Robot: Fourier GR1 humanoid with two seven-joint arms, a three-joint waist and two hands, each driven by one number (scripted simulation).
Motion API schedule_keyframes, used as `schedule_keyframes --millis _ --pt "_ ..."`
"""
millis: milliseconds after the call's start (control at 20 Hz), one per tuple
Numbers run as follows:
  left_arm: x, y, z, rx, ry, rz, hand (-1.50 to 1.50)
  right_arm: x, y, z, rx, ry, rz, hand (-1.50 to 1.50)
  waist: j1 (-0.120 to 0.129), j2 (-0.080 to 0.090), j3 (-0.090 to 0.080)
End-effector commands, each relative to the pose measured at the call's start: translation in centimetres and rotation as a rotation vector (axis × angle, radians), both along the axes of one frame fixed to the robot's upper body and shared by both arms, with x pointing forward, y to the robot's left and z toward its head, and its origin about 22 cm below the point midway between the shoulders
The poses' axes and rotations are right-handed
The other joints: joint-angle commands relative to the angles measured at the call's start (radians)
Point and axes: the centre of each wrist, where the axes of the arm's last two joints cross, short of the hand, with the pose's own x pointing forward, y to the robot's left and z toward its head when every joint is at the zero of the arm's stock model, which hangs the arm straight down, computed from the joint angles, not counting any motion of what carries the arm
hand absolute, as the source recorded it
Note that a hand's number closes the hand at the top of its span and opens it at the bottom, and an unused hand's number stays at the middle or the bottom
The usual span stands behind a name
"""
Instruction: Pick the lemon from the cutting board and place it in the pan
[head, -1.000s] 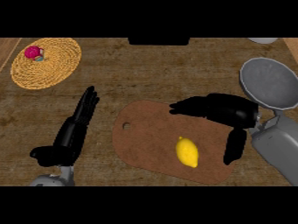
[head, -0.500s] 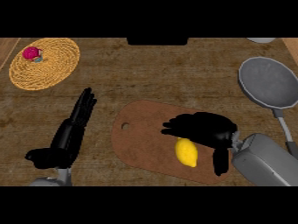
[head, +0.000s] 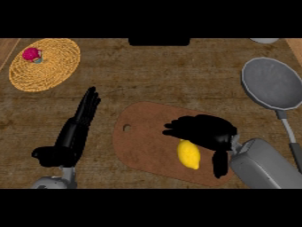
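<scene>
- Head view: the oval yellow lemon [head: 189, 154] lies on the brown rounded wooden cutting board [head: 143, 146], toward the board's four o'clock side, so it has not been lifted.
- The black right hand [head: 202, 131] hangs over the lemon's twelve o'clock end, fingers bent and pointing toward nine o'clock, thumb reaching down along the fruit's three o'clock flank; whether the fingers touch the fruit I cannot tell, and most of the lemon shows below the palm, so it does not look enclosed yet.
- The round grey metal pan [head: 272, 82] sits at about two o'clock from the board, well apart from it, its long handle running down toward five o'clock; nothing lies in it.
- The black left hand [head: 75, 128] rests at the board's nine o'clock side, fingers straight and pointing toward twelve o'clock, holding nothing.
- A woven straw-coloured round mat [head: 45, 64] lies far off at ten o'clock, with a small pink-red object [head: 31, 54] on it.
- By my reading the task is at the grasping step: closing on the lemon, lifting it, carrying it to the pan and releasing all remain.
</scene>
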Motion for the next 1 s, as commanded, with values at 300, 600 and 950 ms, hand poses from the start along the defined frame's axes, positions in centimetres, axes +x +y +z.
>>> schedule_keyframes --millis 300,600,950 --pt "-0.5 -0.4 0.6 -0.012 0.000 0.008 0.00 1.0 1.8 -1.8 0.013 0.020 -0.023 -1.50 0.001 0.000 0.000" --pt "-1.3 0.1 0.4 -0.002 0.029 -0.003 0.00 0.5 0.9 -7.9 -0.059 0.035 -0.049 -1.50 0.004 0.001 0.000" --pt "-1.5 0.5 -0.1 0.017 -0.003 -0.004 0.00 -0.1 1.4 -8.5 -0.124 -0.029 0.121 1.50 0.005 0.000 0.000"
